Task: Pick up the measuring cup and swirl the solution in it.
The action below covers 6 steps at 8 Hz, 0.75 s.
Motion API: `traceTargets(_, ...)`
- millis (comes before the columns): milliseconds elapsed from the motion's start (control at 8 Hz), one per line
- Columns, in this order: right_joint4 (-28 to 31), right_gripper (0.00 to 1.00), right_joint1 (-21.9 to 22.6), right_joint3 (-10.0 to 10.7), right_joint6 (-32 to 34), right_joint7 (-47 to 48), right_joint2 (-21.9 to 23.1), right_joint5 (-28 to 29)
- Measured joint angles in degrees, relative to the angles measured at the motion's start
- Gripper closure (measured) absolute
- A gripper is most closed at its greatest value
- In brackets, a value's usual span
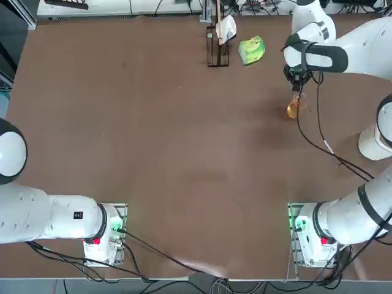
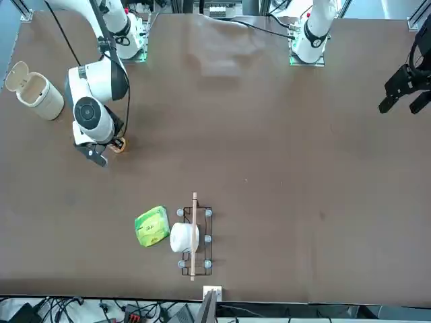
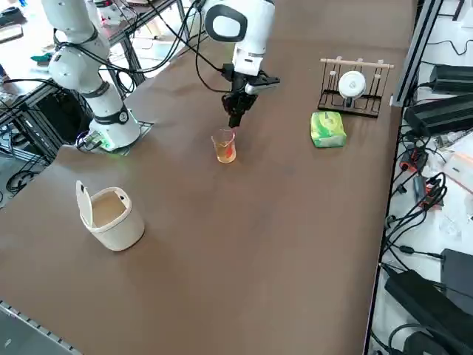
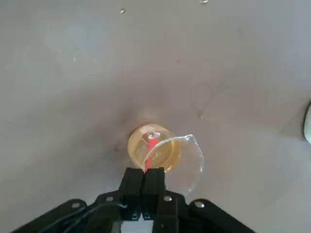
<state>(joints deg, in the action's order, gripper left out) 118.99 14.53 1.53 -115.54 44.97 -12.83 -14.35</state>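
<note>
The measuring cup (image 3: 225,146) is a small clear glass vessel holding the orange solution (image 4: 163,153). It sits toward the table's far right, seen from above as the cup (image 1: 294,109). My right gripper (image 4: 146,174) points down at a slant over it, with the fingers pressed together on the near edge of the cup's rim (image 4: 184,145). From the side, the gripper (image 3: 235,120) is right above the rim. The frames show that the cup's base touches the table. In the front view, the hand mostly covers the cup (image 2: 119,144).
A green-yellow lumpy packet (image 1: 252,49) and a wire rack with a white roll (image 1: 218,43) are at the far edge. A white round container with an open lid (image 3: 111,214) stands by the right edge, nearer the arm's base. Cables trail over the table there.
</note>
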Motion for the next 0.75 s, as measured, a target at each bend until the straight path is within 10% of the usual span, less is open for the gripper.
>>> traceTargets(750, 2.3, 0.98, -2.4, 0.0, 2.4, -28.7, 2.5, 5.5)
